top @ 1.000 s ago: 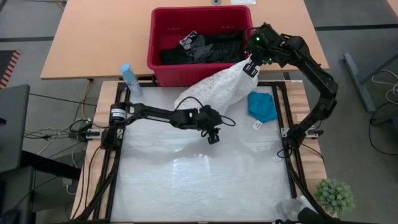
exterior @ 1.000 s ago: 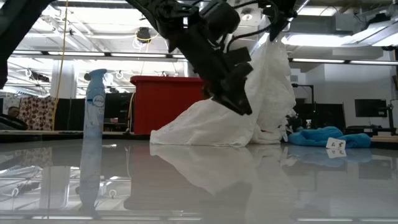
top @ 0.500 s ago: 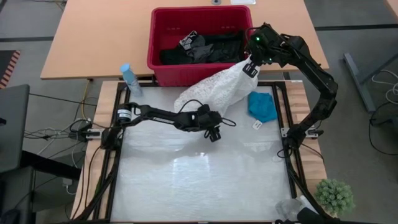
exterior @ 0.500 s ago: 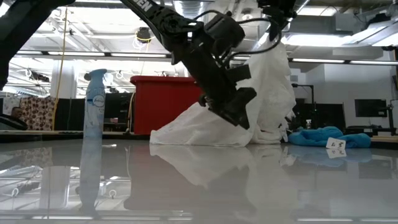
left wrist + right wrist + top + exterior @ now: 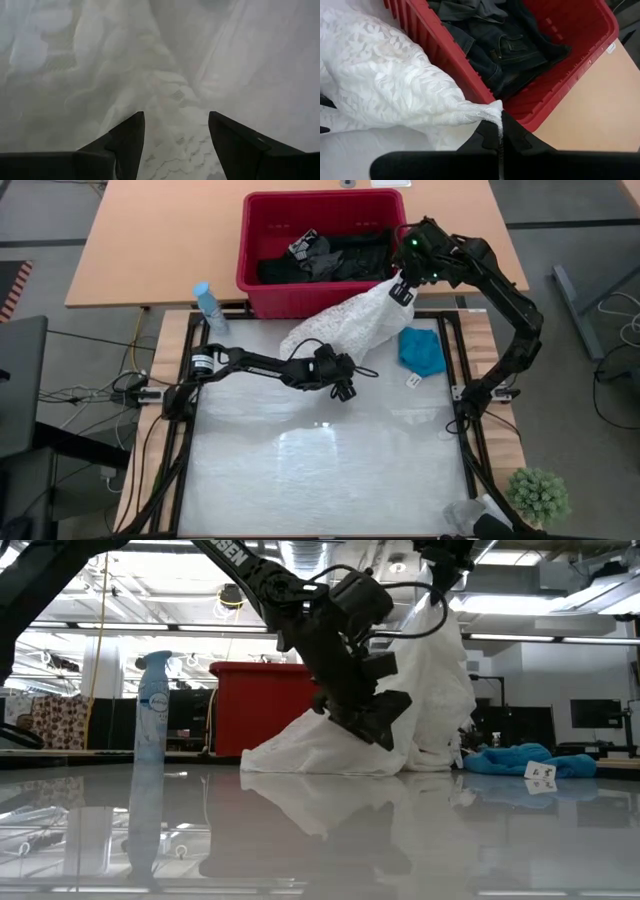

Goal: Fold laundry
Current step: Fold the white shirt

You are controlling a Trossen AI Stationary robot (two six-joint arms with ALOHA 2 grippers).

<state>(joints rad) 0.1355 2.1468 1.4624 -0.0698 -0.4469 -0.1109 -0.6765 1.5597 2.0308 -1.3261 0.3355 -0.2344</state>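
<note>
1. The white garment [image 5: 345,325] lies at the far edge of the worktop [image 5: 320,470], draped from near the red basket [image 5: 262,288] down toward the worktop's middle, its upper end lifted.
2. The right gripper [image 5: 402,290] is clamped on that lifted end, just in front of the basket's near right corner; the right wrist view shows the lacy cloth pinched between its closed fingers [image 5: 492,137].
3. The left gripper [image 5: 343,389] hangs just off the garment's near edge, toward the middle of the worktop, with its jaws half open and nothing between them.
4. In the left wrist view the two dark fingers [image 5: 127,137] stand apart, with the white lace filling the picture beyond them.
5. In the low view the left gripper [image 5: 385,725] points down, close above the worktop and in front of the white heap [image 5: 340,745].
6. A teal garment [image 5: 422,348] lies near the worktop's far right edge, just beside the white one, with a small white tag [image 5: 412,381] in front of it.
7. Dark clothes [image 5: 330,255] fill the basket, which stands on the wooden table behind the worktop.
8. A spray bottle [image 5: 208,305] stands at the worktop's far left corner.
</note>
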